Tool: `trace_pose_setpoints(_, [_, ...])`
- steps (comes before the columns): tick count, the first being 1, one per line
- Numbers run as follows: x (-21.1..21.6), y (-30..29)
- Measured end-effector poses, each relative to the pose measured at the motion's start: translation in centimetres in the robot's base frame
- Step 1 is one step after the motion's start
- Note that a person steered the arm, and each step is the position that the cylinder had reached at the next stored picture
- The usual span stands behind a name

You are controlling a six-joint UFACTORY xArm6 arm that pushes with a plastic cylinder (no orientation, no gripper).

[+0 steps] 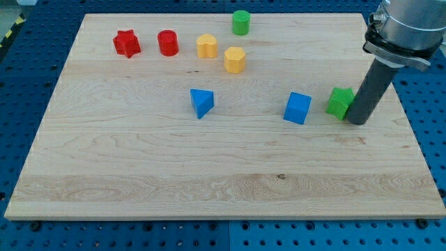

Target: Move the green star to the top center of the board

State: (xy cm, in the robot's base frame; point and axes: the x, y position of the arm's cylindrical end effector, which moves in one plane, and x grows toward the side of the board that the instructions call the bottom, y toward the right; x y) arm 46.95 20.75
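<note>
The green star [340,102] lies on the wooden board [223,174] at the view's right, about mid-height. My tip [358,121] rests on the board right against the star's right side, touching or nearly touching it. A blue cube [297,108] sits just left of the star. The rod rises from the tip toward the view's top right.
A green cylinder [240,22] stands at the top centre. Below it are a yellow heart-like block [206,46] and a yellow hexagon [235,60]. A red star [126,43] and red cylinder [168,42] sit top left. A blue triangle [201,102] lies mid-board.
</note>
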Motion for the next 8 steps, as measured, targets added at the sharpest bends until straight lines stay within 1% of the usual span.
trace_pose_setpoints(2, [-1.2, -3.2])
trace_pose_setpoints(3, [-2.6, -3.8])
trace_pose_setpoints(4, [-4.2, -3.8])
trace_pose_setpoints(6, [-4.6, -1.9])
trace_pose_setpoints(8, [-5.3, -1.8])
